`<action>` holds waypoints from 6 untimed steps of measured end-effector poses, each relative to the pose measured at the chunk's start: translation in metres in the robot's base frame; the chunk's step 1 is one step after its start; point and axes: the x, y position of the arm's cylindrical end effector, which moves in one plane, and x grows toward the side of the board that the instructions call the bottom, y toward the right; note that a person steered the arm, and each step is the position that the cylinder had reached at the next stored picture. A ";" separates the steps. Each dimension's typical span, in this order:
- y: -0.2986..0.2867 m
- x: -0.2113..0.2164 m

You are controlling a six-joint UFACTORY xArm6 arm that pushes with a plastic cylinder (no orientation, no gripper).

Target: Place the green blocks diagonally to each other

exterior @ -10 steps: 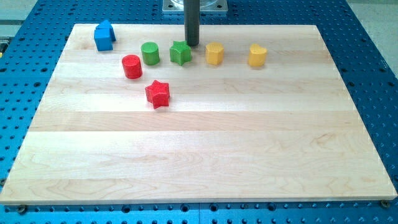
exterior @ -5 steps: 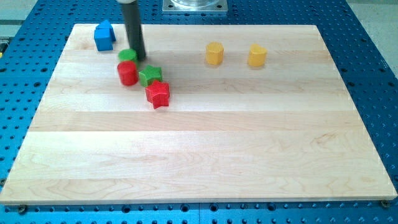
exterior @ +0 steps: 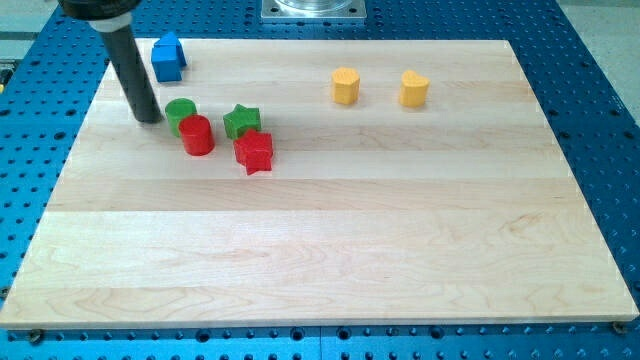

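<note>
— Where have the green ones got to on that wooden surface (exterior: 330,230)?

— Both up around eleven o'clock. The green cylinder (exterior: 180,114) sits at nine o'clock from the green star (exterior: 241,121), almost level with it and apart, with the red cylinder (exterior: 197,135) touching it at about five. The red star (exterior: 254,152) touches the green star at five o'clock.

— So, diagonal?

— Not really, I'd say; they lie nearly side by side, so one needs nudging up or down.

— Which way do they point?

— The cylinder stands upright, no long axis to speak of; the star lies flat, one point toward twelve.

— And the claw?

— There's none, just a rod; my tip (exterior: 148,118) rests just at nine o'clock of the green cylinder.
</note>
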 end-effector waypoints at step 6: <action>0.184 0.037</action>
